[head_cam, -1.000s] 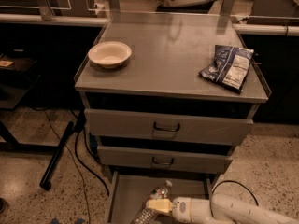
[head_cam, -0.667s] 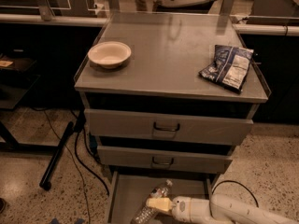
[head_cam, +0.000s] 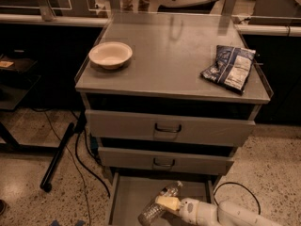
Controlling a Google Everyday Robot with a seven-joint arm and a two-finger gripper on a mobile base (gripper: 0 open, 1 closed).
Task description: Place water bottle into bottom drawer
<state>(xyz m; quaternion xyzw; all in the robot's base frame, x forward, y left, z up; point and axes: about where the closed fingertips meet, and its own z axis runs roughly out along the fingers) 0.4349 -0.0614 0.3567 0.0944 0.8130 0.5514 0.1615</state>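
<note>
The pincer (head_cam: 167,203) stays closed around the water bottle (head_cam: 151,213), which is tilted low over the open bottom drawer (head_cam: 134,192). It has moved slightly toward the picture's right since one second ago.

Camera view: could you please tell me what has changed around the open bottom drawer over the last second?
The gripper, low over the open grey metal bottom drawer, has edged slightly toward the picture's right and the drawer's back. It has carried the tilted clear ribbed plastic water bottle along, still held. The beige bowl, the blue-and-white snack bag and both upper drawers stayed put.
</note>
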